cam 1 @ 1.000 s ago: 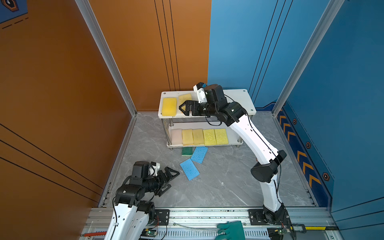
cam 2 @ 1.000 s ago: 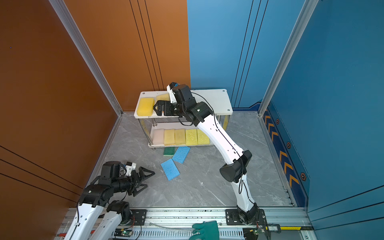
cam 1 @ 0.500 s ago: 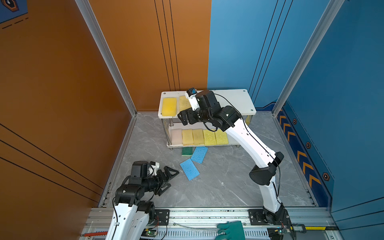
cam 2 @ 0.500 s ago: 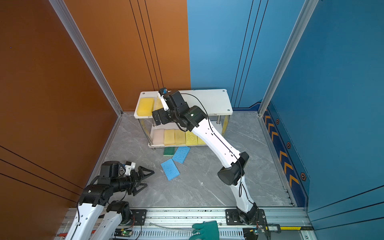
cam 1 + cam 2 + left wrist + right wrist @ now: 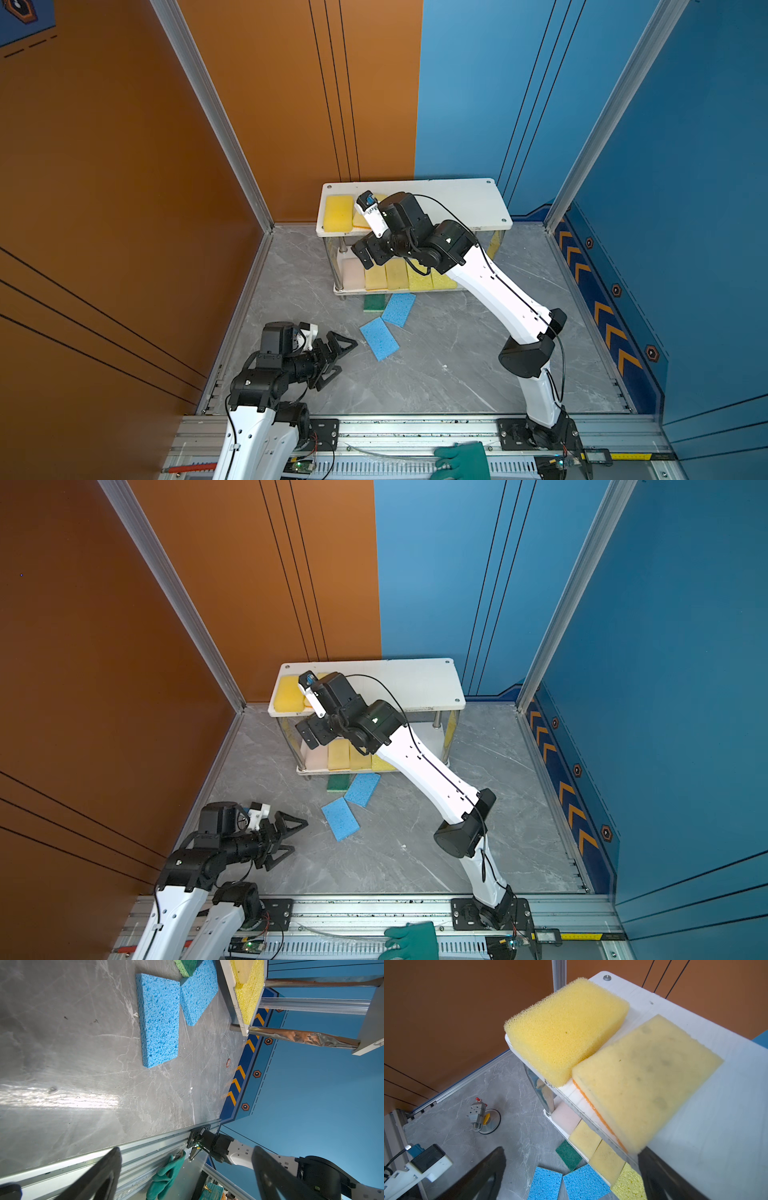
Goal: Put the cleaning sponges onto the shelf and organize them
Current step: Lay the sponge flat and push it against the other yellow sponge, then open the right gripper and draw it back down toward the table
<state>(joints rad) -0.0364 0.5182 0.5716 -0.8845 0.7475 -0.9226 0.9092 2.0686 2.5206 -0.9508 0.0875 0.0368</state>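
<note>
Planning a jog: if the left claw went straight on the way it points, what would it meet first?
Most likely the nearer blue sponge, flat on the floor ahead of the open left claw; the claw's height is unclear, so it might pass over.

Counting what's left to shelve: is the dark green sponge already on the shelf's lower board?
No, the dark green sponge lies on the grey floor in front of the shelf, beside a light blue sponge.

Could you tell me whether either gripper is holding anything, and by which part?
Nothing is held: the left gripper and the right gripper both stand open and empty.
</note>
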